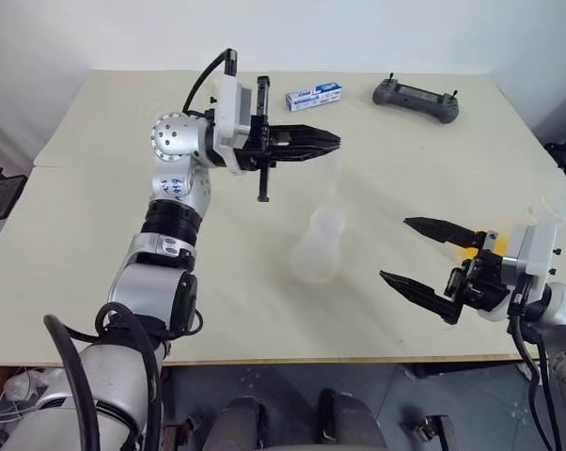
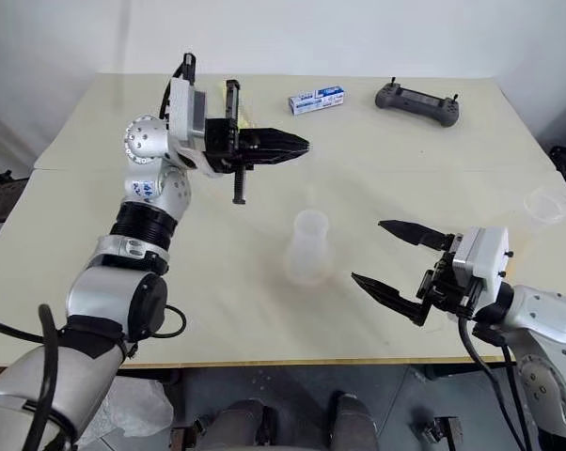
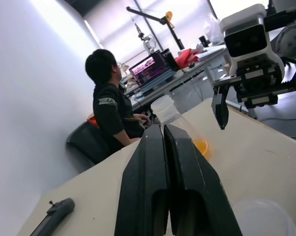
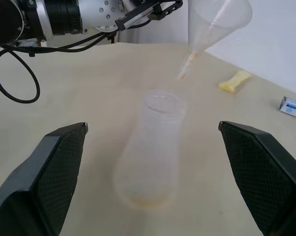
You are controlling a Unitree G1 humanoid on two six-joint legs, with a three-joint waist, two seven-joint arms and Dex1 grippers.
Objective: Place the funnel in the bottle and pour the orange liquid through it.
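The funnel (image 4: pixel 214 27) is held high over the table (image 1: pixel 104 169) by the left gripper (image 1: pixel 330 142), whose fingers are closed tight on what appears to be the cone's rim. Its stem points down and slightly aslant, and a trace of orange is seen at the stem's tip. The bottle (image 1: pixel 321 246) stands upright near the middle of the table, below the funnel and apart from it, so the stem is not yet in the neck. The right gripper (image 1: pixel 396 249) is held just beside the bottle with its fingers spread wide and nothing between them. The orange liquid (image 3: pixel 201 146) is seen as a shallow pool in the beaker (image 2: pixel 546 205) near the table's right edge, beyond the right gripper. The step in hand is judged to be the seating of the funnel. For that to be done well, the stem should be brought directly over the mouth and turned upright before it is lowered, since a slanted stem is likely to catch the rim. The bottle looks light and could be tipped or pushed aside by a glancing touch, so a slow, straight descent is advised. The open right gripper could be closed gently round the bottle to steady it. The funnel should be released only once it is resting in the neck.
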